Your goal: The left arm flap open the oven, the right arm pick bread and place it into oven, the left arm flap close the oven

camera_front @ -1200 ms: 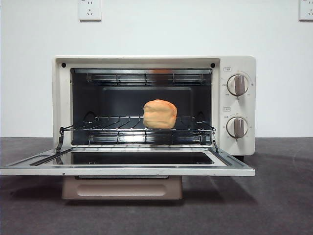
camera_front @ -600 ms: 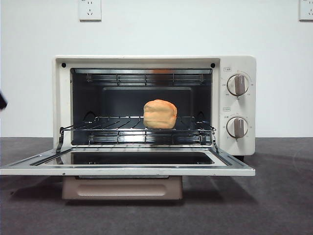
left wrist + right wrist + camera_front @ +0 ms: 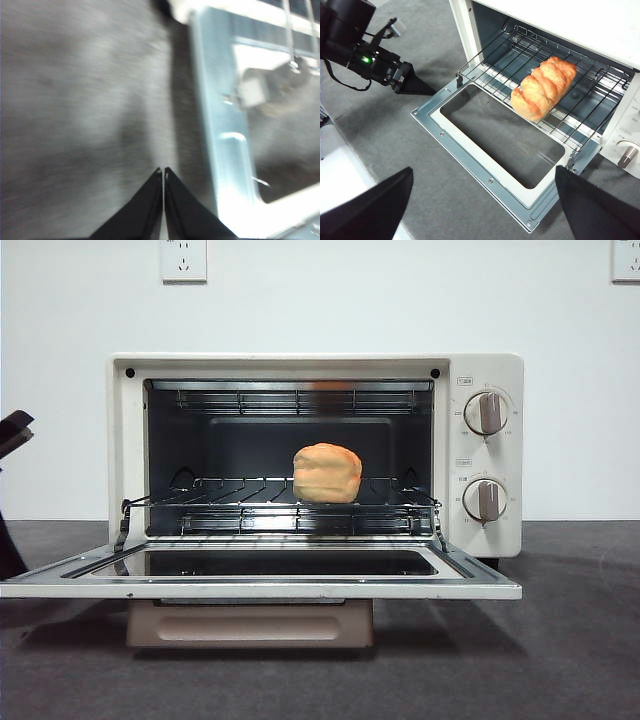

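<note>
Two arms are mine, and only the left one is near the work. My left gripper (image 3: 422, 90) hangs low over the grey counter (image 3: 560, 640) just beside the left edge of the oven's (image 3: 315, 455) dropped door (image 3: 490, 150), its fingers (image 3: 175, 205) pressed together on nothing. My right gripper (image 3: 482, 200) (held high, well back from the oven) has its fingers (image 3: 375, 205) spread wide, released. Bread (image 3: 327, 473) lies on the wire rack (image 3: 240, 490) inside the open oven, right of centre.
</note>
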Action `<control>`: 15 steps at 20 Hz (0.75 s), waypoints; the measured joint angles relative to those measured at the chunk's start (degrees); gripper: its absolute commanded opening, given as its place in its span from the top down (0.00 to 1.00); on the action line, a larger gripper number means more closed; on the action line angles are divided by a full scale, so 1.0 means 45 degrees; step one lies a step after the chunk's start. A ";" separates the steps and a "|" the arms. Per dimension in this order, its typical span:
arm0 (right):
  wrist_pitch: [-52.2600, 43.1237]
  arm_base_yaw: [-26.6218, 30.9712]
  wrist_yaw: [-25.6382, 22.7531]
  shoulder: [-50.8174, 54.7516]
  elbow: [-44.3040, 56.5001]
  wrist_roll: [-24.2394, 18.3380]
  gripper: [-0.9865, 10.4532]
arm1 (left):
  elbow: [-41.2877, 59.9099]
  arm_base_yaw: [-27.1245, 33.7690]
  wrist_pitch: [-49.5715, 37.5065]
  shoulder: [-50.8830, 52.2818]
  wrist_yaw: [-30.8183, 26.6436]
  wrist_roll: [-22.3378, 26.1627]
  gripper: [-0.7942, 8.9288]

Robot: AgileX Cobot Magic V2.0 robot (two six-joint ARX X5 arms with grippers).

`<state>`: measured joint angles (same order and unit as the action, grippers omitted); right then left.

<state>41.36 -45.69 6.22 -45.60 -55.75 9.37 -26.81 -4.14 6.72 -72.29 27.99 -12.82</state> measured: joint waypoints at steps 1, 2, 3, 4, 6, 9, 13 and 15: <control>0.0000 0.0000 0.0000 0.0000 0.0000 0.0000 0.52 | -0.0005 -0.0005 -0.0189 -0.0219 0.0248 0.0000 0.91; 0.0000 0.0000 0.0000 0.0000 0.0000 0.0000 0.52 | 0.0000 0.0000 -0.0350 -0.0413 0.0442 0.0000 0.91; 0.0000 0.0000 0.0000 0.0000 0.0000 0.0000 0.52 | 0.0000 0.0000 -0.0452 -0.0597 0.0534 0.0005 0.91; 0.0005 0.0000 0.0000 0.0000 0.0000 0.0000 0.52 | -0.0005 0.0000 -0.0457 -0.0733 0.0617 0.0000 0.91; 0.0000 0.0000 0.0000 0.0000 0.0000 0.0000 0.52 | -0.0005 0.0000 -0.0471 -0.1025 0.0889 0.0015 0.91; 0.0005 0.0000 -0.0005 0.0000 0.0000 0.0000 0.52 | -0.0005 -0.0005 -0.0549 -0.1103 0.1617 0.0049 0.91; 0.0000 0.0000 -0.0005 0.0000 0.0000 0.0000 0.52 | 0.0000 0.0058 -0.0534 -0.1112 0.2152 0.0049 0.91; 0.0000 0.0000 -0.0005 0.0000 0.0000 0.0000 0.52 | 0.0000 0.0078 -0.0520 -0.1117 0.2268 0.0049 0.91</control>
<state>41.36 -45.69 6.20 -45.60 -55.75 9.37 -26.81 -3.79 4.38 -77.32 38.20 -12.60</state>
